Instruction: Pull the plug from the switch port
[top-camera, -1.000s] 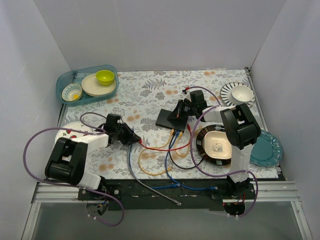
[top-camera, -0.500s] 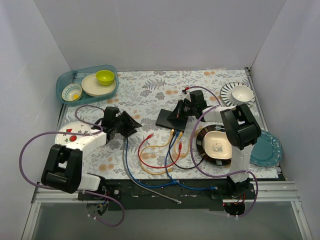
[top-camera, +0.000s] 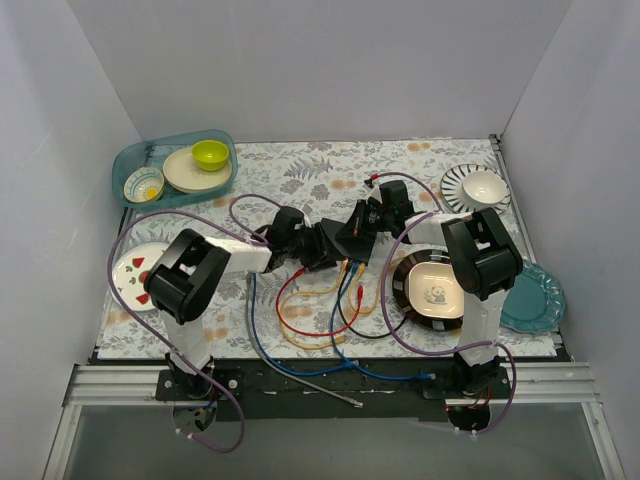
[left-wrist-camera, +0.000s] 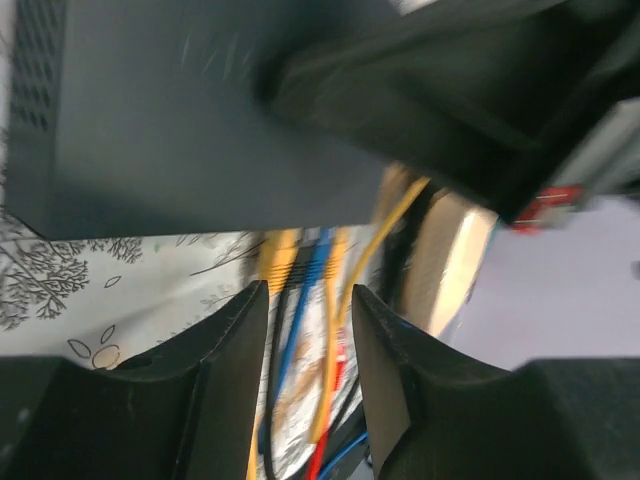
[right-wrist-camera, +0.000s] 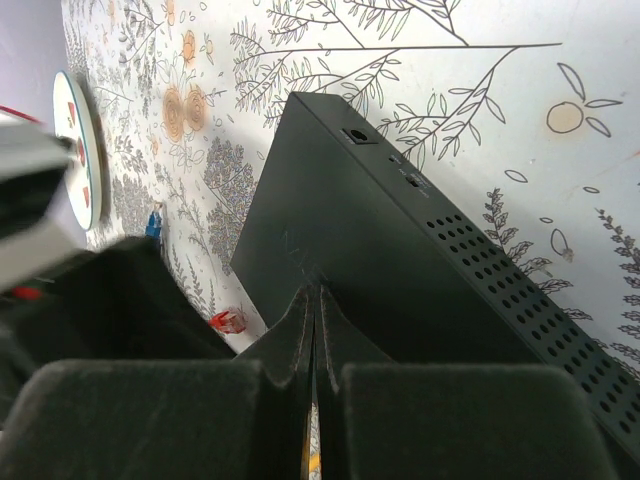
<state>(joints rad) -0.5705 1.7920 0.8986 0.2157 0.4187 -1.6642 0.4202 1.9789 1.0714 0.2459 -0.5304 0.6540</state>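
now open, empty left claw (left-wrist-camera: 307, 292) frames coloured plugs (left-wrist-camera: 283, 258) at the flat black switch (left-wrist-camera: 200, 130); shut right claw (right-wrist-camera: 315, 295) rests on it; next, grip one.

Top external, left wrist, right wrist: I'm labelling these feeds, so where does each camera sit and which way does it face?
Top external: above and behind the bases, looking down on the table; left arm and right arm show whole, left hand and right hand at the switch.
Left wrist: on the left wrist, looking past its open fingers at the switch's cabled edge.
Right wrist: on the right wrist, looking over its shut fingers across the switch's top.
Shared: all three show the switch.
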